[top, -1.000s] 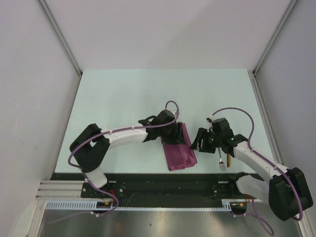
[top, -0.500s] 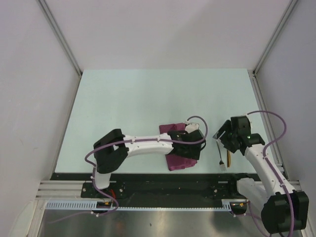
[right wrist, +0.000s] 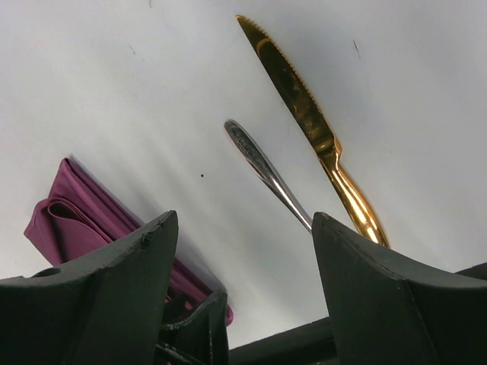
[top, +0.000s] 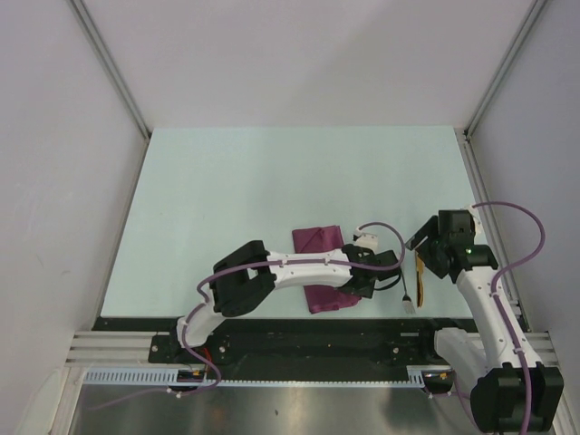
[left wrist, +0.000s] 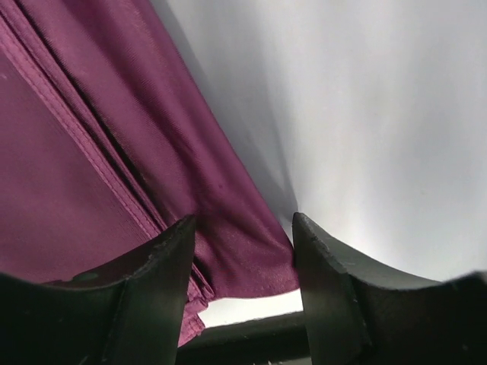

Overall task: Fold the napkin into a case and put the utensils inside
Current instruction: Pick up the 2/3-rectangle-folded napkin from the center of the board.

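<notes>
Pale mint desk (top: 227,181), white walls. Plum case (top: 315,241) lies folded, centre, nr front edge. My left pincer (left wrist: 243,222) is spread, straddling its rt edge, cloth btwn fingers, not pinched. Right pincer (right wrist: 245,217) is spread, empty, over the utensils: gold knife (right wrist: 304,114) & silver fork (right wrist: 266,171), side by side, rt of case.

Left arm (top: 299,265) outstretched; both jaws apart
</notes>
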`<state>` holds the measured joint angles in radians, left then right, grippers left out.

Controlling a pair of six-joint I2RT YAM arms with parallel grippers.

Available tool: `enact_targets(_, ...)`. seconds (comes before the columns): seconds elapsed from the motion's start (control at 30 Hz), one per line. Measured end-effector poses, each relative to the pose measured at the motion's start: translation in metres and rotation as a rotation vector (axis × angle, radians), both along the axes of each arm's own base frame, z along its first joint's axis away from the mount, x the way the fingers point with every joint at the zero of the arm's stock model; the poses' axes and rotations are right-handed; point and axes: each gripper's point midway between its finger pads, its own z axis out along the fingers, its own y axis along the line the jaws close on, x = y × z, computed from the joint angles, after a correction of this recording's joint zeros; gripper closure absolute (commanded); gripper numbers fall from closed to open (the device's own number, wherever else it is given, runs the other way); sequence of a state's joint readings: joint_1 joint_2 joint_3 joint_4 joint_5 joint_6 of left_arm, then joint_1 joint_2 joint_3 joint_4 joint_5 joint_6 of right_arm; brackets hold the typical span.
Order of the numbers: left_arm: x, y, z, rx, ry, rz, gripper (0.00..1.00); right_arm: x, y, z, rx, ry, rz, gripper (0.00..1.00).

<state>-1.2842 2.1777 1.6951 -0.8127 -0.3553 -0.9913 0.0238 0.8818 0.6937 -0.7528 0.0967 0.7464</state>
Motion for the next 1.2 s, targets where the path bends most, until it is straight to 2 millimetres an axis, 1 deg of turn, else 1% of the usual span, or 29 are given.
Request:
enact_targets(0.1,0.0,0.001,-0.002,0.018,0.002,0.004,0.43,0.001,0.002,0.0,-0.003,-0.007,0.034,0.25)
enact_targets(0.2,0.0,0.001,-0.003,0.028,0.004,0.003,0.53,0.005,0.006,-0.002,0.0,-0.005,0.073,0.25)
enact_targets(0.23,-0.001,0.002,-0.004,0.035,0.006,0.002,0.6,0.006,0.008,-0.004,0.004,-0.001,0.092,0.25)
enact_targets(0.33,-0.001,0.005,-0.004,0.045,0.007,0.002,0.72,0.011,0.017,-0.008,0.028,0.003,0.153,0.25)
enact_targets(0.53,-0.002,0.008,-0.004,0.02,0.003,-0.005,0.78,0.025,0.048,-0.01,0.143,-0.027,0.323,0.26)
enact_targets(0.57,-0.003,0.009,-0.003,0.006,0.004,-0.005,0.78,0.028,0.054,-0.01,0.167,-0.037,0.352,0.26)
enact_targets(0.7,-0.012,0.016,-0.002,-0.054,0.036,-0.017,0.84,0.039,0.079,-0.01,0.259,-0.073,0.47,0.25)
enact_targets(0.83,-0.021,0.025,-0.001,-0.112,0.068,-0.026,0.88,0.044,0.111,-0.021,0.331,-0.05,0.603,0.25)
enact_targets(0.87,-0.022,0.026,0.001,-0.132,0.073,-0.028,0.9,0.045,0.123,-0.026,0.348,-0.035,0.643,0.25)
enact_targets(1.0,-0.025,0.028,0.006,-0.179,0.084,-0.035,0.96,0.042,0.149,-0.04,0.398,0.001,0.725,0.26)
enact_targets(1.03,-0.026,0.027,0.007,-0.189,0.086,-0.037,0.97,0.041,0.153,-0.043,0.407,0.006,0.738,0.27)
enact_targets(1.07,-0.026,0.027,0.009,-0.202,0.086,-0.039,1.0,0.041,0.157,-0.046,0.414,0.011,0.746,0.27)
enact_targets(1.2,-0.026,0.026,0.014,-0.225,0.085,-0.042,1.0,0.04,0.164,-0.049,0.428,0.018,0.755,0.28)
